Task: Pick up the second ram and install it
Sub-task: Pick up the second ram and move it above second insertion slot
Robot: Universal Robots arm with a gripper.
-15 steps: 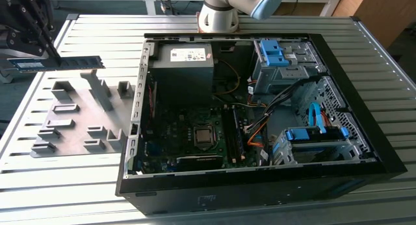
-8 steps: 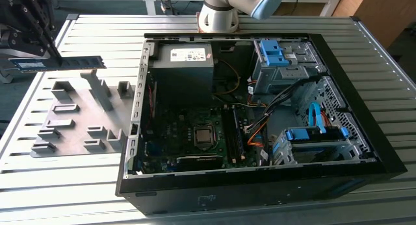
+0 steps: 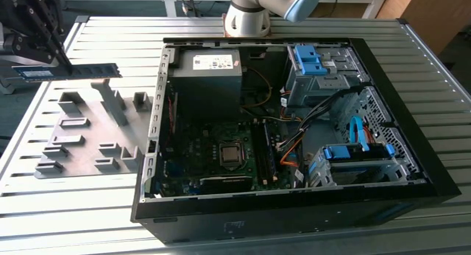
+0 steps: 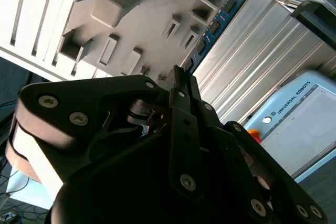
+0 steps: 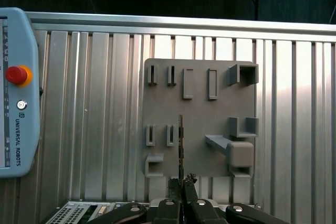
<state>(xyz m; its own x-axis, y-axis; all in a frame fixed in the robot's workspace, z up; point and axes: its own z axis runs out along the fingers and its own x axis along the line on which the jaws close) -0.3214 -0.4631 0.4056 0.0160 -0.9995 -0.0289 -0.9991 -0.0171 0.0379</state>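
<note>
1. Held up in the air at the exterior view's left: the second ram (image 3: 85, 70), a thin blue-green stick. Lying level over the grey holder tray (image 3: 88, 139), well apart from the open computer case (image 3: 434, 172).
2. Clamped on it near the middle of its length: the pincer (image 3: 63, 67), one pad on each flat side.
3. Looks very light and stiff, but thin, so likely to crack if bent or bumped.
4. Looks smooth too. Could tip or slide in a soft squeeze, and could break in a hard one.
5. Best held by the flat sides or the short ends, away from the black chips and the bottom edge.
6. Underneath, a ribbed metal tabletop (image 3: 110, 34) with long grooves, hard and not kind to a dropped stick.
7. Beside the tray, a pale blue teach pendant (image 5: 16, 103) with a red button.
8. Inside the case, not much room: memory slots (image 3: 266, 150) down low, just beside orange and blue cables (image 3: 290, 153), with walls all around.
</note>
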